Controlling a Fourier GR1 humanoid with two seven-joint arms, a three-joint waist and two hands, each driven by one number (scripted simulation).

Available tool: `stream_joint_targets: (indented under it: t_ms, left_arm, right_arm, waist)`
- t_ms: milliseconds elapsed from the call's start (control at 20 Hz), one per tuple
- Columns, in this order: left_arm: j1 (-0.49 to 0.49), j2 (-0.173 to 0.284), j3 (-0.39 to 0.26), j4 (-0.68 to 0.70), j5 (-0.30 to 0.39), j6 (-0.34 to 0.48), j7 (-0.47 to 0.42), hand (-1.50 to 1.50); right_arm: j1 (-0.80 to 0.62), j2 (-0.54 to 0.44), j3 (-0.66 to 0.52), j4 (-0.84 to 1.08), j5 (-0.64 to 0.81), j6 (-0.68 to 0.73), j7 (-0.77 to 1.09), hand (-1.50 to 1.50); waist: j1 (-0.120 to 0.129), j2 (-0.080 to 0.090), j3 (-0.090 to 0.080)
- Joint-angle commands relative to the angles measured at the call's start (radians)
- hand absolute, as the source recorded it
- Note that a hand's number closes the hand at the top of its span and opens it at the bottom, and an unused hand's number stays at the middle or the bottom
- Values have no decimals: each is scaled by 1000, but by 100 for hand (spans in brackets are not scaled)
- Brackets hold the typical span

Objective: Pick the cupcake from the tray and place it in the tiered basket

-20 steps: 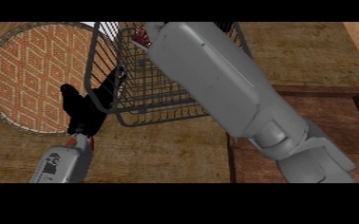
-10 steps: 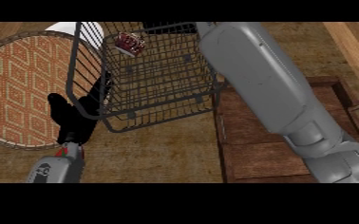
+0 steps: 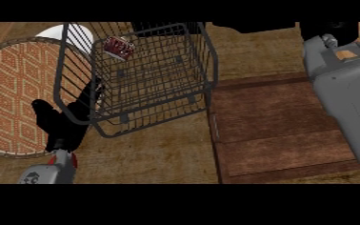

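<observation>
Small dark-red cupcake (image 3: 119, 47) lies inside the dark wire tiered basket (image 3: 208, 52), at the basket's far left corner. Basket stands on the wooden counter (image 3: 169, 152), just right of the round woven orange-patterned tray (image 3: 25, 90). Left hand (image 3: 63, 119), black, sits at the basket's near left edge over the tray rim, fingers straight and relaxed, holding nothing. Right forearm (image 3: 334, 76) at the counter's right edge; right hand's state: cannot tell.

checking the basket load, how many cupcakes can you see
1: the cupcake sits in the tiered basket, near its upper left corner. Others could be hidden beyond the view's top edge.
</observation>
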Motion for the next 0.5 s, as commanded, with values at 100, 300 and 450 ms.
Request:
stream_joint_targets:
  t_ms: [100, 300, 450]
  left_arm:
    - [-1, -14, -13, -11, -4, -5, -12, 0]
    - [9, -17, -22, -37, 0, -12, 3, 0]
    - [-1, -14, -35, -75, -3, -17, 33, 0]
  right_arm:
    - [280, -235, -151, -356, -197, 184, 32, -150]
    - [446, -367, -362, -461, -368, 305, -5, -150]
    - [572, -405, -540, -540, -456, 354, -25, -150]
  waist:
    - [-13, 4, -1]
    - [-9, 9, 0]
    - [12, 11, -1]
